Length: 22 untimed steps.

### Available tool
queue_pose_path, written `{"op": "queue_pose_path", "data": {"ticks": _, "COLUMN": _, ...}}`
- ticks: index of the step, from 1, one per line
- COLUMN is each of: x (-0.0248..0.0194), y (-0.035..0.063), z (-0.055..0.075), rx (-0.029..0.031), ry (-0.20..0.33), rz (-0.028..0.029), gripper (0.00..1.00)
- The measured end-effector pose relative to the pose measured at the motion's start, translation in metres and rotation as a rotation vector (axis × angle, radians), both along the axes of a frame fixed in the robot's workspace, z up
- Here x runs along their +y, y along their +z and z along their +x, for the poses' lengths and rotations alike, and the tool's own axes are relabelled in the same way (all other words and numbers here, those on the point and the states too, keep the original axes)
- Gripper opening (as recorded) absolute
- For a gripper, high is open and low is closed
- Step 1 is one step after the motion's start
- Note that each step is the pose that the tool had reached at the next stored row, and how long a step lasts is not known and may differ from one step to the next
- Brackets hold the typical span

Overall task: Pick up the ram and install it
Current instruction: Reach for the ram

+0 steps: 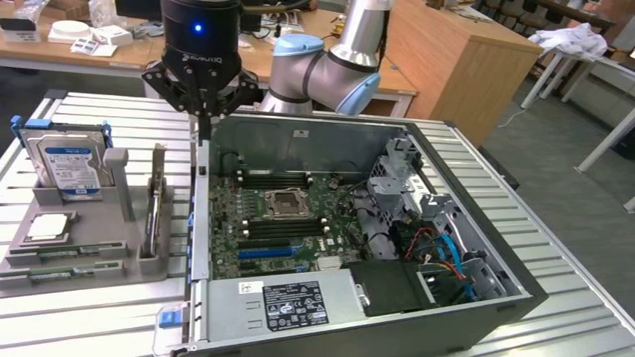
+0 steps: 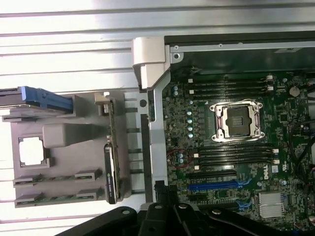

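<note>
Long, thin green ram (image 1: 154,212), on edge

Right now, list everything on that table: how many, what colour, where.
table: one, silver slats, under everything.
computer case: one, dark grey, open, exterior view's right.
motherboard: one, green, inside the case.
memory slots: several, black, on the motherboard.
expansion slot: one, blue, on the motherboard.
power supply: one, silver, case's near end.
tray: one, grey, exterior view's left of the case.
hard drive: one, silver, blue bracket, upright in tray.
processor: one, silver, flat in tray.
ram: two sticks, green, on edge in tray's near rows.
arm: one, silver and blue, behind the case.
gripper: one, black, shut, above the case's wall nearest the tray.
</note>
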<state>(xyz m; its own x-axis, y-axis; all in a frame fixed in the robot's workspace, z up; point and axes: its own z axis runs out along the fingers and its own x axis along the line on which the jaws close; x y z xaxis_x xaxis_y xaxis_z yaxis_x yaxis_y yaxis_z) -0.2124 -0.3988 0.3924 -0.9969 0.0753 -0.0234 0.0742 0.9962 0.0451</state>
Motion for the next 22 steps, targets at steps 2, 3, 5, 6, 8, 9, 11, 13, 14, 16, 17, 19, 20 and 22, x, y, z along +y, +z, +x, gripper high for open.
{"op": "queue_pose_path", "data": {"ticks": 2, "x": 0.0, "y": -0.0001, "z": -0.002, "rx": 0.0, "ry": 0.0, "rz": 0.0001, "gripper": 0.11}}
{"op": "queue_pose_path", "data": {"ticks": 3, "x": 0.0, "y": -0.0001, "z": -0.003, "rx": 0.0, "ry": 0.0, "rz": 0.0, "gripper": 0.11}}
{"op": "queue_pose_path", "data": {"ticks": 5, "x": 0.0, "y": -0.0002, "z": -0.006, "rx": 0.0, "ry": 0.0, "rz": 0.0001, "gripper": 0.11}}
{"op": "queue_pose_path", "data": {"ticks": 6, "x": 0.0, "y": -0.0003, "z": -0.008, "rx": 0.0, "ry": 0.0, "rz": 0.0001, "gripper": 0.11}}
{"op": "queue_pose_path", "data": {"ticks": 8, "x": 0.0, "y": -0.0003, "z": -0.011, "rx": 0.0, "ry": 0.0, "rz": 0.0, "gripper": 0.11}}
{"op": "queue_pose_path", "data": {"ticks": 9, "x": 0.0, "y": -0.0004, "z": -0.014, "rx": 0.0, "ry": 0.0, "rz": 0.0, "gripper": 0.11}}
{"op": "queue_pose_path", "data": {"ticks": 11, "x": 0.0, "y": -0.0005, "z": -0.018, "rx": 0.0, "ry": 0.0, "rz": 0.0001, "gripper": 0.11}}
{"op": "queue_pose_path", "data": {"ticks": 13, "x": 0.0, "y": -0.0006, "z": -0.023, "rx": 0.0, "ry": 0.0, "rz": 0.0001, "gripper": 0.11}}
{"op": "queue_pose_path", "data": {"ticks": 14, "x": 0.0, "y": -0.0006, "z": -0.025, "rx": 0.0, "ry": 0.0, "rz": 0.0001, "gripper": 0.11}}
{"op": "queue_pose_path", "data": {"ticks": 16, "x": 0.0, "y": -0.0007, "z": -0.031, "rx": 0.0, "ry": 0.0, "rz": 0.0, "gripper": 0.11}}
{"op": "queue_pose_path", "data": {"ticks": 17, "x": 0.0, "y": -0.0007, "z": -0.033, "rx": 0.0, "ry": 0.0, "rz": 0.0, "gripper": 0.11}}
{"op": "queue_pose_path", "data": {"ticks": 19, "x": 0.0, "y": -0.0008, "z": -0.037, "rx": 0.0, "ry": 0.0, "rz": 0.0001, "gripper": 0.11}}
{"op": "queue_pose_path", "data": {"ticks": 20, "x": 0.0, "y": -0.0009, "z": -0.039, "rx": 0.0, "ry": 0.0, "rz": 0.0, "gripper": 0.11}}
{"op": "queue_pose_path", "data": {"ticks": 22, "x": 0.0, "y": -0.001, "z": -0.044, "rx": 0.0, "ry": 0.0, "rz": 0.0001, "gripper": 0.11}}
